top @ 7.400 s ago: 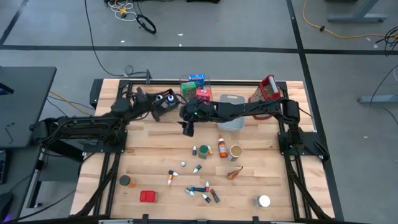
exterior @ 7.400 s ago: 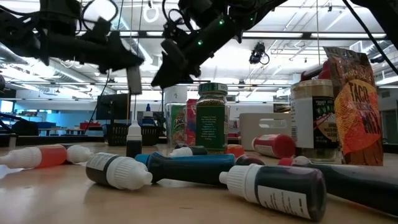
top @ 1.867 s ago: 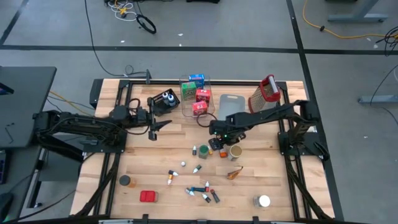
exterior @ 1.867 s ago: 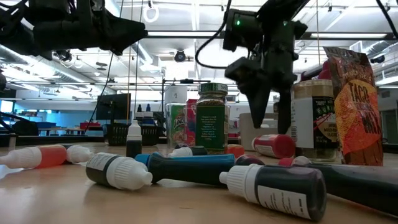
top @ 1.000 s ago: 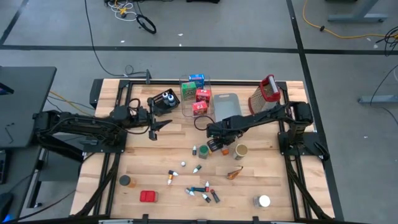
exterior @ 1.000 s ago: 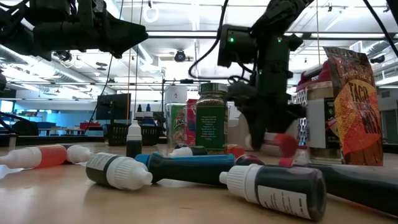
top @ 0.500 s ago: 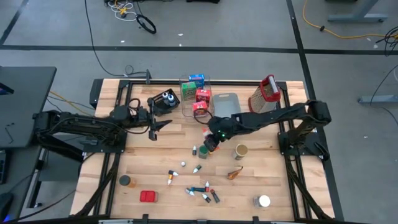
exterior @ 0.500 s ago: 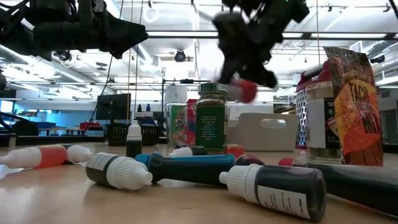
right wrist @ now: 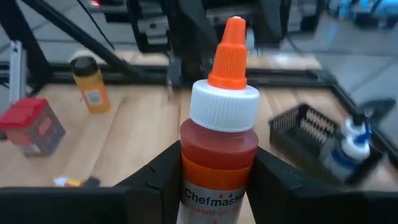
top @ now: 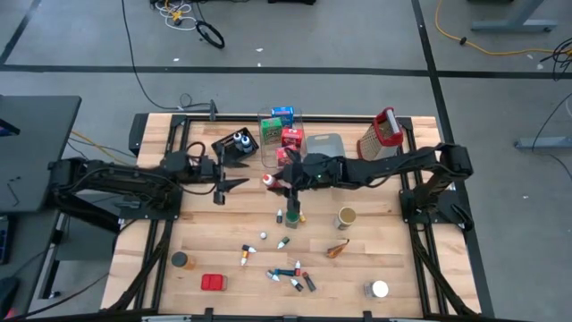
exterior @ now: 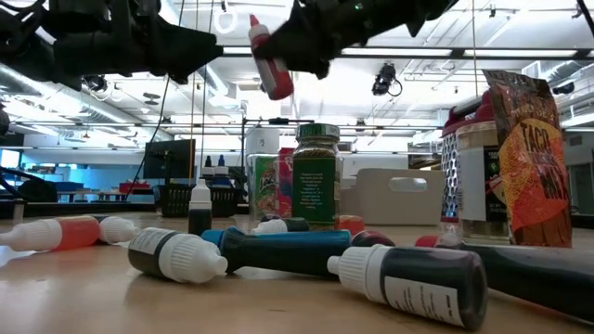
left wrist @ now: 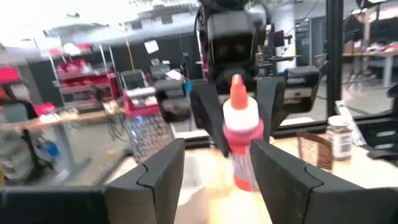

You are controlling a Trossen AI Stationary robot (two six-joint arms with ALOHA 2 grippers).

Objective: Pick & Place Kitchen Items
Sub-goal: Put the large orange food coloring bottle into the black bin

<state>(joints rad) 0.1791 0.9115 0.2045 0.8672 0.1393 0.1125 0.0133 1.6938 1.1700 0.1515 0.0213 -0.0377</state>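
Note:
My right gripper (top: 277,180) is shut on a red sauce bottle (right wrist: 219,146) with a white cap and orange tip, held high over the table's middle; the bottle also shows in the low view (exterior: 267,61) and the high view (top: 267,180). Its tip points toward my left gripper (top: 234,183), which is open and empty a short way to the left at about the same height. In the left wrist view the bottle (left wrist: 239,134) stands just beyond my open left fingers (left wrist: 163,168). My right gripper pinches the bottle's red body (right wrist: 217,163) below the white cap between its two fingers, one on each side. The fingers come from the table's right. The bottle is lifted clear of the table, its capped end sticking out past the fingertips toward the table's left.
At the far edge stand a black tray (top: 234,143), a clear bin of boxes (top: 281,128), a grey-blue bin (top: 326,148) and a grater (top: 382,131). A spice jar (top: 293,217), another jar (top: 345,217), small bottles (top: 290,275), a red box (top: 213,283) and cans lie nearer.
My right gripper has lifted the red bottle off the table from beside the jar and carried it up, toward the table's left and far edge, close to my left gripper. The bottle is now clear of the table with its tip toward the left gripper.

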